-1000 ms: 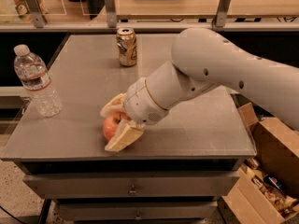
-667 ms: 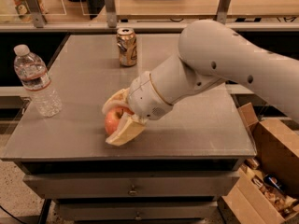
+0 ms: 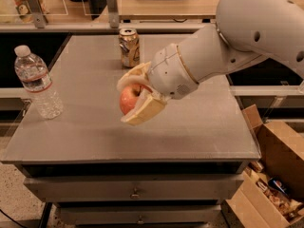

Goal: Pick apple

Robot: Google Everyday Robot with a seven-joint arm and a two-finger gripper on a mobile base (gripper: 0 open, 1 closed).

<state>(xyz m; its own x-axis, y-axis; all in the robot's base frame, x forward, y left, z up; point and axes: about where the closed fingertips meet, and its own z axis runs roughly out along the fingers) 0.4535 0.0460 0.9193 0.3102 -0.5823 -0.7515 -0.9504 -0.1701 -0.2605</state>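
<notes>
The red-orange apple (image 3: pixel 128 99) sits between the two cream fingers of my gripper (image 3: pixel 124 99), which is shut on it. One finger (image 3: pixel 133 76) curves around the apple's far side and the other (image 3: pixel 143 111) lies on its near side. The gripper holds the apple in the air above the middle of the grey table (image 3: pixel 85 132). My white arm reaches in from the upper right.
A soda can (image 3: pixel 128 47) stands at the back of the table, just behind the gripper. A clear water bottle (image 3: pixel 38 83) stands at the left edge. Open cardboard boxes (image 3: pixel 270 175) sit on the floor to the right. Drawers are below the tabletop.
The gripper has risen off the tabletop with the apple in it and moved up and slightly right.
</notes>
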